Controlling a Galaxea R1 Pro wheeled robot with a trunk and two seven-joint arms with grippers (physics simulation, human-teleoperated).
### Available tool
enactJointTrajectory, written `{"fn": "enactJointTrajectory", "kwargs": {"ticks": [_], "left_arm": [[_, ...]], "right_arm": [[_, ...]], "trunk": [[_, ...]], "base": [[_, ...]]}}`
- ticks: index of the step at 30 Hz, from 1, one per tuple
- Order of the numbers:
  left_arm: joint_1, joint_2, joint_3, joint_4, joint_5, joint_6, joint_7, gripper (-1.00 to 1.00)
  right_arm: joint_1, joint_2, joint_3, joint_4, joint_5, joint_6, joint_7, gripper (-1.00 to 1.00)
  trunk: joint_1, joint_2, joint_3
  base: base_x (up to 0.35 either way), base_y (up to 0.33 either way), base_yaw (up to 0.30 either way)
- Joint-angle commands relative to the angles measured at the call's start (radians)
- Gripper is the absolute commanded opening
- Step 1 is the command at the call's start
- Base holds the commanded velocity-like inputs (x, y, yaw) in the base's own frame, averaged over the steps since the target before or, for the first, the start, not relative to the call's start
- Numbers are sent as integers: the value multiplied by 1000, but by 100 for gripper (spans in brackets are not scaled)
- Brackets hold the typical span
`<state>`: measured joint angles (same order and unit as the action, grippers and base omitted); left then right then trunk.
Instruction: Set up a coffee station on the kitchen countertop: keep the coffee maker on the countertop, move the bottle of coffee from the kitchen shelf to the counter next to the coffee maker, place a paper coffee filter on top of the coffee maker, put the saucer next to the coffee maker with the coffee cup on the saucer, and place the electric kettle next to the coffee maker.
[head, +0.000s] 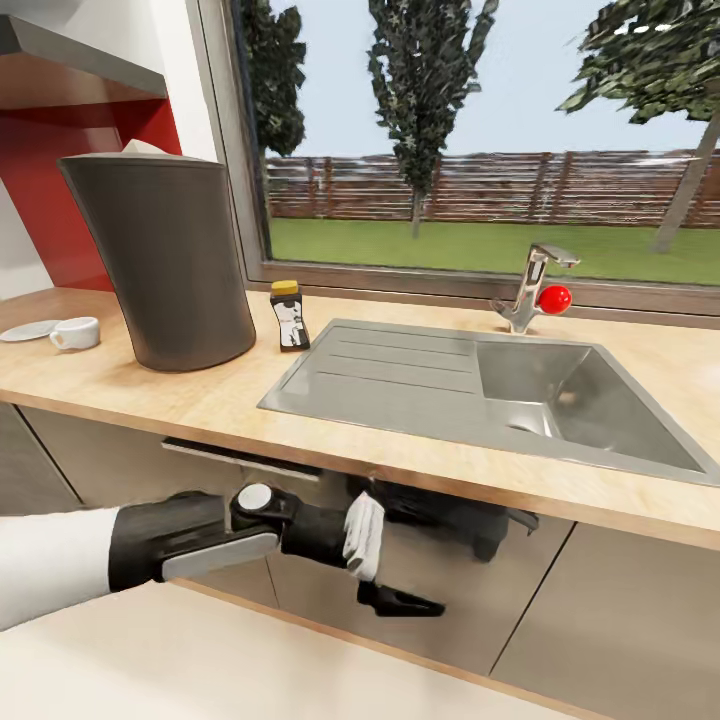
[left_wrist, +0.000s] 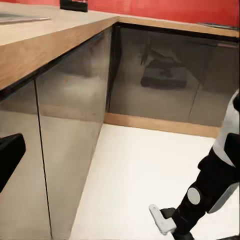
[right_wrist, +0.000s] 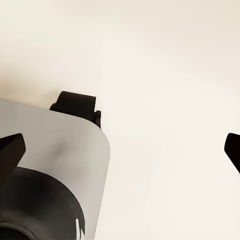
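Note:
The coffee maker (head: 165, 265) stands at the left of the kitchen countertop (head: 200, 400), and the paper coffee filter (head: 142, 148) pokes out of its top. Just to its right, the bottle of coffee (head: 290, 315) stands upright by the sink. On the coffee maker's left, the coffee cup (head: 77, 332) sits on the worktop beside the saucer (head: 28, 329), not on it. My left gripper (head: 440, 565) hangs open and empty below the counter edge, in front of the cabinets. My right gripper (right_wrist: 120, 150) is open over the pale floor. The electric kettle is out of view, but the kitchen shelf is in view at the upper left.
A steel sink (head: 400, 385) with a drainboard fills the counter's middle and right, with a faucet (head: 530, 290) behind it. Glossy dark cabinet doors (left_wrist: 70, 115) run under the counter and turn a corner. A window stands behind the counter, and a red wall is at the far left.

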<state>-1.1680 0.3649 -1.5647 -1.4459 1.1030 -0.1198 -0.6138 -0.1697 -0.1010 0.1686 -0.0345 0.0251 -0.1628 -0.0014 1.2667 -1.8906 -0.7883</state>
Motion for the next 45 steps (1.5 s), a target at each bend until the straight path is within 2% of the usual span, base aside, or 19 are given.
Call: {"fn": "enactJointTrajectory", "kwargs": {"ticks": [1, 2, 3, 4, 5, 6, 9, 12, 14, 17, 20, 23, 25, 27, 28, 33, 35, 39, 45], "left_arm": [[-2, 13, -37, 0, 17, -28, -1, 100], [-2, 33, -90, 0, 29, -59, -1, 100], [-1, 42, -114, 0, 34, -71, 0, 100], [-1, 62, -187, -1, 42, -95, 2, 100], [-1, 68, -212, -2, 44, -104, 3, 100], [0, 86, -262, -5, 46, -128, 7, 100], [0, 132, -356, -11, 49, -169, 28, 100], [1, 157, -401, -13, 50, -180, 57, 100], [5, 185, -474, -14, 51, -205, 116, 100], [20, 211, -539, -14, 52, -242, 203, 100], [40, 243, -570, -14, 52, -261, 294, 100], [53, 258, -581, -14, 52, -268, 334, 100], [70, 270, -588, -14, 52, -272, 424, 100], [81, 272, -590, -14, 52, -274, 484, 100], [100, 273, -592, -14, 52, -275, 567, 100], [134, 274, -593, -13, 52, -276, 682, 100], [157, 275, -593, -10, 52, -276, 757, 100], [246, 273, -594, 9, 52, -276, 921, 100], [352, 268, -594, 63, 52, -277, 1023, 100]], "right_arm": [[-1, 0, 3, 1, 3, -3, 0, 100], [-1, 0, 3, 1, 3, -3, 0, 100], [-1, 0, 3, 1, 3, -3, 0, 100], [-1, 0, 3, 1, 3, -3, 0, 100], [-1, 0, 3, 1, 3, -3, 0, 100], [-1, 0, 3, 1, 3, -3, 0, 100], [-1, 0, 4, 1, 3, -3, 0, 100], [-1, 0, 3, 1, 3, -3, 0, 100], [-1, 0, 3, 1, 3, -3, 0, 100], [-1, 0, 4, 1, 3, -3, 0, 100], [-1, 0, 4, 1, 3, -3, 0, 100], [-1, 0, 5, 1, 3, -3, 0, 100], [-1, 1, 5, 2, 3, -3, 0, 100], [-1, 1, 5, 2, 3, -3, 0, 100], [-1, 1, 5, 2, 3, -3, 0, 100], [-1, 1, 4, 2, 3, -3, 0, 100], [-1, 1, 5, 2, 3, -3, 0, 100], [-1, 1, 4, 2, 3, -3, 0, 100], [-1, 1, 4, 2, 3, -3, 0, 100]], "trunk": [[0, 0, -1], [0, 0, -1], [0, 0, -1], [0, 0, -1], [0, 0, -1], [0, 0, -1], [0, 0, -1], [0, 0, -1], [0, 0, -1], [0, 0, -1], [0, 0, -1], [0, 0, -1], [0, 0, -1], [0, 0, -1], [0, 0, -1], [0, 0, -1], [0, 0, -1], [0, 0, -1], [0, 0, -1]], "base": [[0, 0, 0], [0, 0, 0], [0, 0, 0], [0, 0, 0], [0, 0, 0], [0, 0, 0], [0, 0, 0], [0, 0, 0], [0, 0, 0], [0, 0, 0], [0, 0, 0], [0, 0, 0], [0, 0, 0], [0, 0, 0], [0, 0, 0], [0, 0, 0], [0, 0, 0], [0, 0, 0], [0, 0, 0]]}}
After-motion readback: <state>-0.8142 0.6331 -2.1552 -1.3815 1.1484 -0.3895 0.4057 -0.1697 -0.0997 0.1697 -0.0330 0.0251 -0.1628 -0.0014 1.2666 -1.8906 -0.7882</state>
